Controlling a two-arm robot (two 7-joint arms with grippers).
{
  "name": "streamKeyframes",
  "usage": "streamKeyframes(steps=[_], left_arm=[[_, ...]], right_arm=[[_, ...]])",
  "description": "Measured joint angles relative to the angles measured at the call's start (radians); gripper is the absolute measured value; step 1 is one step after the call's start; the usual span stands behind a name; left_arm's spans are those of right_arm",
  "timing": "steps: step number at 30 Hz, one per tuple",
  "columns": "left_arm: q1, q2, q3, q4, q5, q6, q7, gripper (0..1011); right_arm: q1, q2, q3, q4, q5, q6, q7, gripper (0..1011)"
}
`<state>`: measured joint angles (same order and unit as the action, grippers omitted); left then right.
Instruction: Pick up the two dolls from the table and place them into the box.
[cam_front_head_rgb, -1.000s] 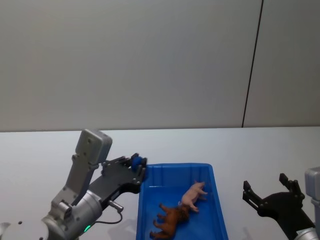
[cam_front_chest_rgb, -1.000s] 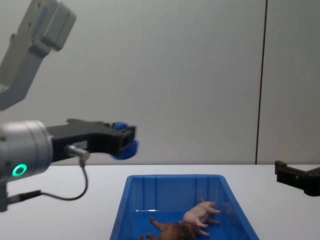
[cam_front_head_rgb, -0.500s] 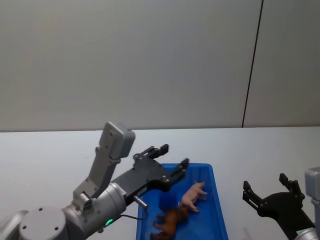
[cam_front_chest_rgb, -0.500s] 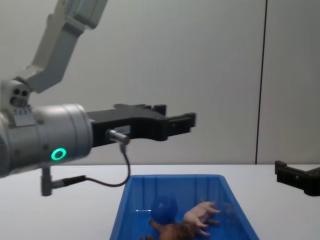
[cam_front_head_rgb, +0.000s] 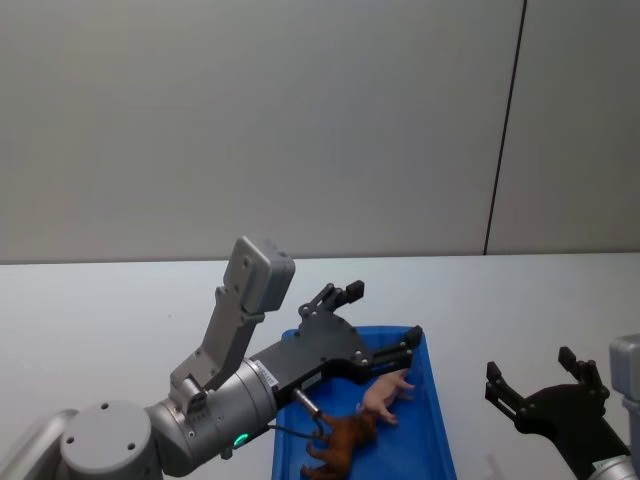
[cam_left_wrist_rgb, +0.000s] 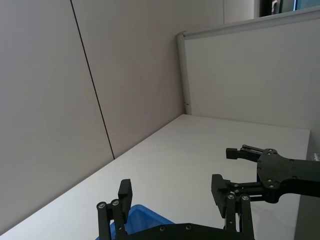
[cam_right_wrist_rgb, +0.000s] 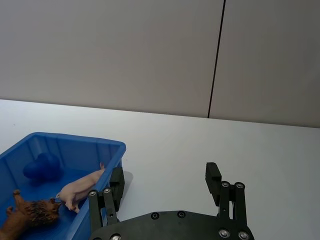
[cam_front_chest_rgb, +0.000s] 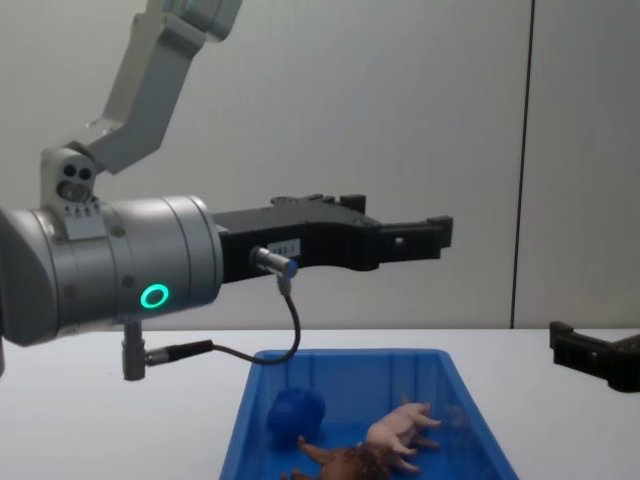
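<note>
On the white table (cam_front_head_rgb: 100, 310), centre-front: the bright blue rectangular plastic bin (cam_front_chest_rgb: 460, 395) with upright ribbed walls and a flat rim. Three toys inside. Left to right in the chest view: a round dark-blue soft toy (cam_front_chest_rgb: 296, 412) on the floor near the bin's left wall, a brown lion figure (cam_front_chest_rgb: 345, 463) lying at the near end, a pale pink pig figure (cam_front_chest_rgb: 402, 429) on its side just right of the lion and touching or nearly touching it. Right wrist view gives the same layout: blue toy (cam_right_wrist_rgb: 42, 166) at the far wall, lion (cam_right_wrist_rgb: 27, 216) and pig (cam_right_wrist_rgb: 80, 186) closer to that camera.

Left gripper (cam_front_head_rgb: 378, 320) is over the bin, above rim height, well clear of the toys. Arm reaches in from the robot's left, forearm roughly level, green ring light on the wrist housing, thin black cable looping under it. Fingers spread wide, nothing between them; left wrist view confirms the gap.

Right gripper (cam_front_head_rgb: 545, 383) sits low at the right side of the table, apart from the bin, fingers spread wide and empty. Right wrist view puts its fingers (cam_right_wrist_rgb: 214, 179) just off the bin's near corner.

Behind the table: plain grey wall panels (cam_front_head_rgb: 250, 120) with one dark vertical seam (cam_front_head_rgb: 505, 125) right of centre.
</note>
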<state>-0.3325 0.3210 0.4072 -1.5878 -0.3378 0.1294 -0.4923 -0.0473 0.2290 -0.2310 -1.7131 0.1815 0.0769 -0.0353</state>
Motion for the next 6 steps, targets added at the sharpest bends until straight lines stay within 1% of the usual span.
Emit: streamKeyframes(steps=[6], left_arm=[[-0.005, -0.005, 0.003, 0.004, -0.001, -0.002, -0.012, 1001]], right_arm=[[0.000, 0.000, 0.000, 0.000, 0.000, 0.000, 0.000, 1001]])
